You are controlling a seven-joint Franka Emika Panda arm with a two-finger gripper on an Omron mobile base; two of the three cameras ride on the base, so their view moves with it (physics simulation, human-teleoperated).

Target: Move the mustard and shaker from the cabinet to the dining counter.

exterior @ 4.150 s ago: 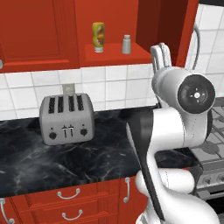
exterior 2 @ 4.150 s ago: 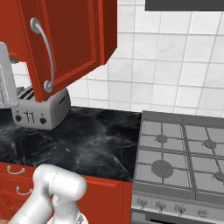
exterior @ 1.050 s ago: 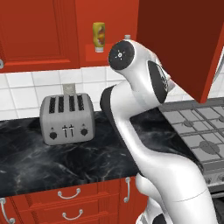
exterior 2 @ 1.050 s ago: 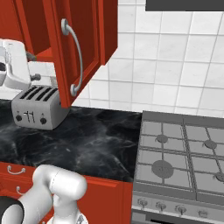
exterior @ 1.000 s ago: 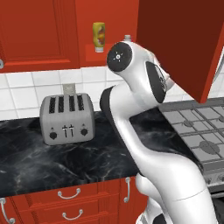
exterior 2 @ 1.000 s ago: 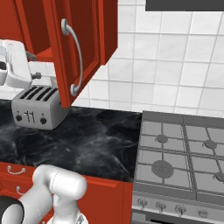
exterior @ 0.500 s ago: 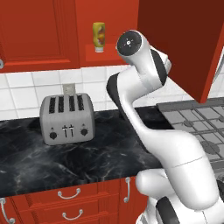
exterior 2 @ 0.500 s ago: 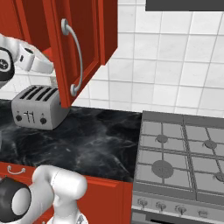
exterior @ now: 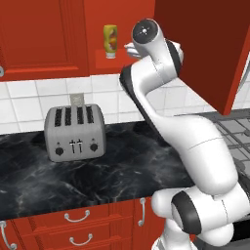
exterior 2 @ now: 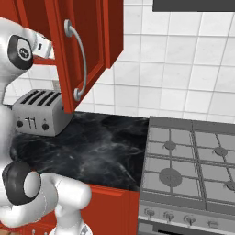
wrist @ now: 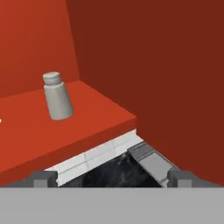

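**Ana:** Where are the two items right now?

**Ben:** Both stand on the bottom shelf of the open red cabinet (exterior: 44, 39), above the black marble countertop (exterior: 122, 171) that carries a grey toaster (exterior: 74, 132). The mustard (exterior: 110, 41), a small yellow squeeze bottle, stands upright toward the shelf's left. The shaker (wrist: 57, 96), a tiny pale grey cylinder with a ribbed cap, stands upright in the hand camera's view, set back from the shelf's front edge and well apart from the cabinet's right wall.

**Ana:** And the hand?

**Ben:** The hand (wrist: 111, 178) is raised to shelf level, just outside the cabinet opening. Its two dark fingertips (wrist: 41, 178) are spread wide apart, with nothing between them. The shaker sits up and to the left of them, not yet between the tips.

**Ana:** How would the shaker handle?

**Ben:** It looks light, rigid and smooth-sided, so I would judge it easy to tip or nudge away. It widens slightly toward the base. The safest hold is probably across the body's middle, below the cap, with the fingers level so it stays upright.

**Ana:** And the mustard?

**Ben:** Likely soft plastic, a little heavier and taller. A gentle squeeze around its mid-body seems wise; a hard one could dent it or make it slip.
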